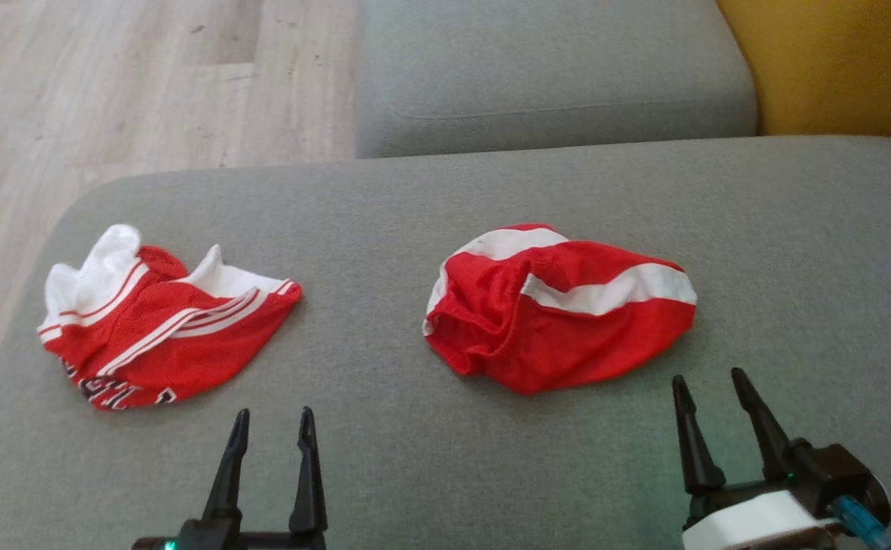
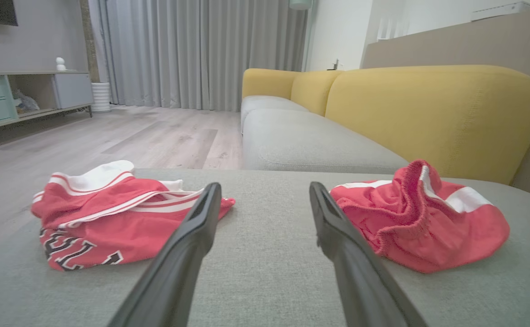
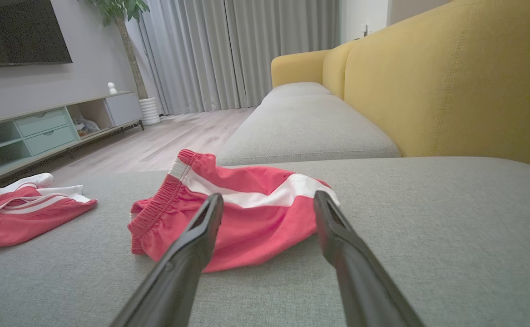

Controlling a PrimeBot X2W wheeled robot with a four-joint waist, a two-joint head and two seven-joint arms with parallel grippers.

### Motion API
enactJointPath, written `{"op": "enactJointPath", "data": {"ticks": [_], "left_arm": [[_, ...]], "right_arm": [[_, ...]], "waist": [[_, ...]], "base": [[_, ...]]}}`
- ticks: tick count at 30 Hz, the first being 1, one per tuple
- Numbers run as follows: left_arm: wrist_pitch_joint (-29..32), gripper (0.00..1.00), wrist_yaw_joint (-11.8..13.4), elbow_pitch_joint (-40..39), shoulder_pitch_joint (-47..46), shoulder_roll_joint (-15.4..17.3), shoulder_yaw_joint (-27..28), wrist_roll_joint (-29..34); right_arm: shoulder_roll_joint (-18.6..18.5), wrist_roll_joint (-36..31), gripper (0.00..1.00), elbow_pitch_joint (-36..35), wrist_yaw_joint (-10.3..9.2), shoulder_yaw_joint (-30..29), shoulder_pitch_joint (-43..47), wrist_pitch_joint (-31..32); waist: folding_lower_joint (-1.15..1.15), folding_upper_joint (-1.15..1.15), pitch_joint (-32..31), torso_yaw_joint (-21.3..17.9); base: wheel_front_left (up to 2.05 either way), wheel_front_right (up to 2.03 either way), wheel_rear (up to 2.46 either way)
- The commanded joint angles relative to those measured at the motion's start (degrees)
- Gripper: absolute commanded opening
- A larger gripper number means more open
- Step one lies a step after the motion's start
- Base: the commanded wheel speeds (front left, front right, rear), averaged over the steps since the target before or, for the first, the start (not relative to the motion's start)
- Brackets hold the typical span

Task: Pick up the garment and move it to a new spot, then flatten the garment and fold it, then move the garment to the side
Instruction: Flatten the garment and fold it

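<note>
Head view, looking down on a grey woven sofa seat cushion [image 1: 445, 466]. Two garments lie on it, well apart, with bare fabric between them. At 9 o'clock on the cushion is a crumpled red mesh jersey with white stripes and black lettering [image 1: 178, 336], its white trim bunched toward the cushion's 10 o'clock edge and the lettering on the near hem. Just right of centre, at about 2 o'clock, is a rumpled pair of red shorts with a white side stripe [image 1: 567, 328], lying in a low mound. In the left wrist view the shorts [image 2: 428, 231] show a gathered elastic waistband turned up and facing the camera, and the jersey [image 2: 110, 227] lies flatter. The left fingers [image 1: 227, 473] sit at 7 o'clock in the head view, spread apart and grasping nothing, tips pointing at 12. The jersey is at their 10 o'clock and the shorts at their 2 o'clock, and neither is touched. In their own wrist view the left fingers [image 2: 187, 245] frame the bare strip between the garments. The right fingers [image 1: 693, 451] sit at 5 o'clock, likewise spread and holding nothing, tips just short of the near hem of the shorts, at their 11 o'clock. In the right wrist view the right fingers [image 3: 196, 240] bracket the shorts [image 3: 255, 227], with the jersey [image 3: 19, 218] off at 9 o'clock. Whether the tips touch the cushion I cannot tell. Beyond, at 12 o'clock, a second grey seat cushion [image 1: 552, 76]; at 1 o'clock a yellow upholstered backrest [image 1: 834, 61]; at 11 o'clock a pale wood-plank floor [image 1: 109, 92].
</note>
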Motion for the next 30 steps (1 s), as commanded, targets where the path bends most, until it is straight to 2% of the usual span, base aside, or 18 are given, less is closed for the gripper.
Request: {"op": "enactJointPath", "data": {"ticks": [1,6,12,17,23,27,30], "left_arm": [[-0.46,1.0,-0.22,-1.71,-3.46,-0.04,1.39,-0.45],[-0.46,1.0,-1.43,-0.86,-7.02,-0.04,-0.56,-0.88],[-0.46,1.0,-3.31,3.99,-14.42,-0.04,-5.2,-4.05],[-0.46,1.0,-6.03,13.34,-24.92,-0.04,-12.19,-9.09],[-0.32,1.0,-7.8,25.22,-37.3,-0.04,-21.29,-14.78],[-0.33,1.0,-7.44,30.82,-43.54,-0.04,-25.22,-18.32],[-0.35,1.0,-6.17,34.48,-46.62,-0.04,-27.13,-20.8]], "right_arm": [[-0.29,-0.38,1.0,-1.87,-0.04,1.77,-1.78,-0.63],[-0.29,-0.87,1.0,-2.04,-0.04,1.83,-2.85,-0.63],[-0.29,-1.22,1.0,-1.97,-0.04,2.09,-3.88,-0.63],[-0.29,-1.15,1.0,-2.29,-0.04,2.89,-5.97,-0.63],[-0.29,-0.25,1.0,-2.34,-0.04,3.66,-7.91,-0.63],[-0.29,0.16,1.0,-2.05,-0.04,4.11,-8.91,-0.63],[-0.29,0.59,1.0,-1.87,-0.04,4.32,-9.53,-0.63]], "waist": [[0.0,0.0,0.66,-1.2],[0.0,0.0,2.89,-4.21],[0.0,0.0,5.28,-7.17],[0.0,0.0,8.65,-9.93],[0.0,0.0,12.2,-12.74],[0.0,0.0,13.93,-14.11],[0.0,0.0,14.75,-14.97]], "base": [[0.0,0.0,0.0],[0.0,0.0,0.0],[0.0,0.0,0.0],[0.0,0.0,0.0],[0.0,0.0,0.0],[0.0,0.0,0.0],[0.0,0.0,0.0]]}}
